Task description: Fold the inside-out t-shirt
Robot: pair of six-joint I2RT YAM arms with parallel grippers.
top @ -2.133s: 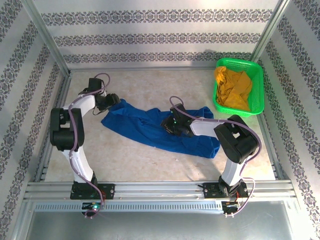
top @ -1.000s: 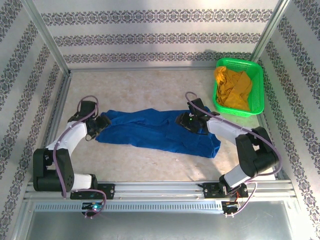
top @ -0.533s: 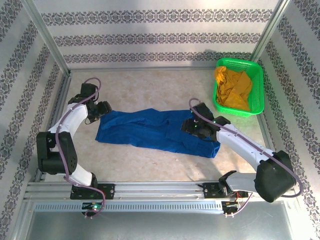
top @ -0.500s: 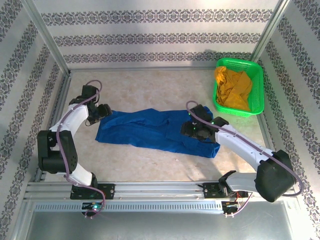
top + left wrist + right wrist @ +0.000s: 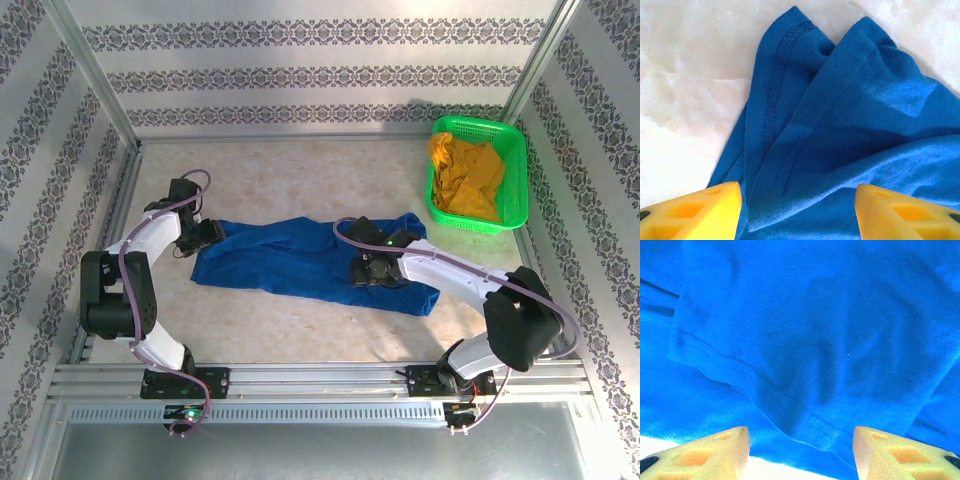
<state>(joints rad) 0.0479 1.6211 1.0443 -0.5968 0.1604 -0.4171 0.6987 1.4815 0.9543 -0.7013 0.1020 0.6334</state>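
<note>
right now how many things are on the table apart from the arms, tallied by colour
blue t-shirt: 1
mustard-yellow garment: 1
green basket: 1
total: 3

We see a table [image 5: 300, 175] with a pale, marbled beige top. Walls [image 5: 320, 70] covered in white paper with grey ornamental stripes close its far, left and right edges. Aluminium posts [image 5: 90, 75] rise from the far corners, and an aluminium rail [image 5: 320, 378] runs along the near edge. The light is bright and even.
</note>
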